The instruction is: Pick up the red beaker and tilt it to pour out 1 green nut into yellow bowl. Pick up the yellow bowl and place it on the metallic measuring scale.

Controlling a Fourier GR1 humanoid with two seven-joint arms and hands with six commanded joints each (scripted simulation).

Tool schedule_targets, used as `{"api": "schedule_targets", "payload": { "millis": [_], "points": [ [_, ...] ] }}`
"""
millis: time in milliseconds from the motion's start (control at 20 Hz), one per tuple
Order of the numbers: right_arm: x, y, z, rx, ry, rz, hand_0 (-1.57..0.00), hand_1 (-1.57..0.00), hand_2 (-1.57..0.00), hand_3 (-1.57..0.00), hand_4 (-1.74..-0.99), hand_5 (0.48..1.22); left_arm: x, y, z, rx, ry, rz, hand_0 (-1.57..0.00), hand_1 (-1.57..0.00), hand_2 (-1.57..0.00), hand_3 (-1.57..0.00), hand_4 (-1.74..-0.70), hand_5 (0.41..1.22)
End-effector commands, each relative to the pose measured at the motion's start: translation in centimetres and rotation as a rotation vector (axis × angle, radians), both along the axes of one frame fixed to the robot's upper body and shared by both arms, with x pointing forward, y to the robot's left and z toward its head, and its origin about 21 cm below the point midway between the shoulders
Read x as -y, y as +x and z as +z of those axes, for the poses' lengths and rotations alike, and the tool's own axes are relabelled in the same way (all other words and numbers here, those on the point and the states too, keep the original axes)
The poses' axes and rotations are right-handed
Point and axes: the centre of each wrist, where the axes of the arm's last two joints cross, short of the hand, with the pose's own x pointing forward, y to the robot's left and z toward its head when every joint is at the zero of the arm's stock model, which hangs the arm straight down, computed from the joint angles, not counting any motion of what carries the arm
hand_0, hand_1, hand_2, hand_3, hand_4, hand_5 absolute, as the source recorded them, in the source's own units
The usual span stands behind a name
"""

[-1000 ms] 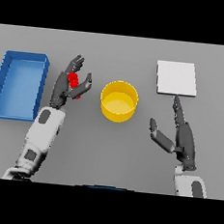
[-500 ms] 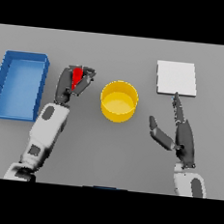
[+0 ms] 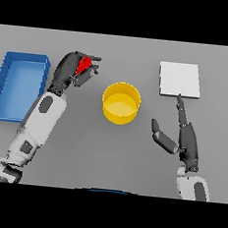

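Observation:
My left hand (image 3: 69, 71) is shut on the small red beaker (image 3: 83, 64), which shows between its fingers and thumb, up and to the left of the yellow bowl (image 3: 121, 103). The beaker is mostly hidden by the hand and I cannot see the green nut. The yellow bowl stands at the table's middle. The metallic measuring scale (image 3: 179, 80), a pale square plate, lies at the back right. My right hand (image 3: 183, 137) rests open on the table in front of the scale, fingers pointing toward it, to the right of the bowl.
A blue open bin (image 3: 16, 84) stands at the far left, beside my left forearm.
My left hand has closed round the red beaker and shifted slightly up and toward the bowl, with the arm raised. The right hand has stayed where it was.

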Motion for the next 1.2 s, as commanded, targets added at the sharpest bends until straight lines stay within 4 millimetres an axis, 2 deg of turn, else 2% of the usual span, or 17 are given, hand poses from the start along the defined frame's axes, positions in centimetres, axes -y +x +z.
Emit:
{"api": "schedule_targets", "payload": {
  "millis": [0, 100, 250, 300, 550, 700, 900, 1150],
  "points": [
    [-0.1, -0.2, -0.1, 0.001, 0.006, 0.000, 0.00, 0.00, 0.00, 0.00, -1.092, 0.661, 0.1, 0.0, 0.5, 0.005, 0.064, -0.024, -1.56, -1.56, -1.56, -1.55, -1.74, 1.136],
    [0.4, -0.5, -0.1, 0.009, 0.012, 0.007, 0.00, 0.00, 0.00, 0.00, -1.092, 0.667, 0.0, -0.4, 1.0, 0.007, 0.134, -0.056, -1.56, -1.56, -1.56, -1.55, -1.74, 1.127],
    [0.5, 0.0, -0.4, -0.015, -0.001, -0.004, 0.00, 0.00, 0.00, 0.00, -1.092, 0.664, -0.4, -1.2, 1.3, 0.006, 0.186, -0.087, -1.56, -1.56, -1.56, -1.55, -1.74, 1.136],
    [0.0, 0.1, -0.3, -0.012, 0.001, 0.001, 0.00, 0.00, 0.00, 0.00, -1.096, 0.666, -0.3, -1.0, 1.9, 0.008, 0.242, -0.101, -1.56, -1.56, -1.56, -1.56, -1.74, 1.144],
    [-0.4, -0.1, -0.2, 0.001, -0.001, 0.023, 0.00, 0.00, 0.00, 0.00, -1.056, 0.692, 2.1, 0.1, 4.8, 0.062, 0.648, -0.222, -1.57, -1.57, -1.57, -1.57, -1.74, 1.177],
    [-0.1, -0.1, 0.1, 0.010, -0.002, 0.023, 0.00, 0.00, 0.00, 0.00, -1.068, 0.689, 4.2, 0.7, 6.0, 0.080, 0.879, -0.299, -1.57, -1.57, -1.57, -1.57, -1.74, 1.199],
    [-0.6, -0.4, -0.1, 0.002, 0.024, 0.032, 0.00, 0.00, 0.00, 0.00, -1.063, 0.681, 6.2, 1.1, 7.0, 0.077, 1.153, -0.381, -1.57, -1.57, -1.57, -1.57, -1.58, 1.212],
    [-0.2, -0.2, -0.2, -0.023, 0.025, 0.037, 0.00, 0.00, 0.00, 0.00, -1.067, 0.684, 8.1, 1.8, 7.6, 0.114, 1.412, -0.434, -1.57, -1.57, -1.57, -1.57, -1.68, 1.218]
  ]
}}
